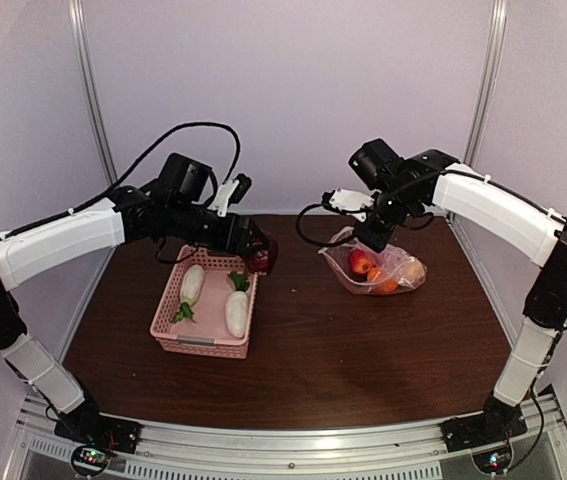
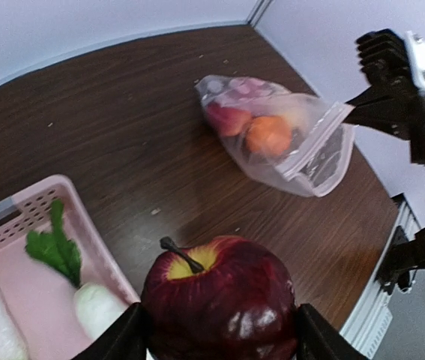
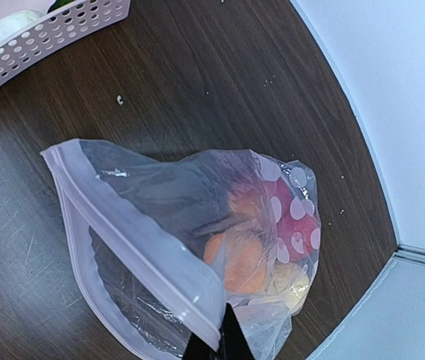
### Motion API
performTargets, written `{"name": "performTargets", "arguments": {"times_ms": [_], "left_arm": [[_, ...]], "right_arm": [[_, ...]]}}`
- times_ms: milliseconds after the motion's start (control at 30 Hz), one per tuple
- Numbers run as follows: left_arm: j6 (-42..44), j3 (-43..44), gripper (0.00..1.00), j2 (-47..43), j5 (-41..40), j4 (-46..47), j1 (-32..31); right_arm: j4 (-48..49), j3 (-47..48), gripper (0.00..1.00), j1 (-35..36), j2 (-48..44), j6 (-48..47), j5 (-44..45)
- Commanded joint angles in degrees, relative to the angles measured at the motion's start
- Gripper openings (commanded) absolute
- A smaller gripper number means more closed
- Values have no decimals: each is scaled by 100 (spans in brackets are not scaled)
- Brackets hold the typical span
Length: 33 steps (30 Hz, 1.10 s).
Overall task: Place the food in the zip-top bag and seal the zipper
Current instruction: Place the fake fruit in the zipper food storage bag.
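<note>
Zip-top bag [image 1: 378, 268] sits far right on the table [image 1: 303, 340], mouth facing left gripper [image 1: 260, 258] clamped on maroon apple [image 2: 219, 304]; right gripper [image 1: 374, 240] pinches its rim.

table [image 1: 303, 365]: dark wood top | basket [image 1: 201, 345]: pink lattice, left half, mid-depth, sits flat | bag [image 3: 141, 191]: clear, dotted, right half nearer far edge, well apart from basket | speck [image 1: 293, 291]: between them

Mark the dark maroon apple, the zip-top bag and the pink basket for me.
dark maroon apple [image 2: 219, 307]: left wrist view, front of its skin.
zip-top bag [image 3: 160, 195]: right wrist view, clear upper wall.
pink basket [image 1: 178, 345]: top external view, near wall.
</note>
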Motion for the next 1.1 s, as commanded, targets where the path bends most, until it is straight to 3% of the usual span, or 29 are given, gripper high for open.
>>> {"name": "performTargets", "arguments": {"times_ms": [0, 133, 267, 767, 1067], "left_arm": [[-741, -285, 52, 174, 913, 2455, -193], [-1543, -623, 49, 448, 1105, 4023, -328], [-2023, -697, 47, 731, 1186, 4793, -432], [-2917, -488, 44, 1461, 1306, 6213, -897], [-3396, 13, 38, 2240, 554, 6021, -935]], "right_arm": [[124, 282, 0, -7, -178, 225, 160], [258, 467, 0, -40, -123, 406, 48], [517, 747, 0, -140, -28, 693, -14], [472, 1136, 0, -243, 419, 1346, -703], [622, 1132, 0, -242, 171, 1509, -286]]}}
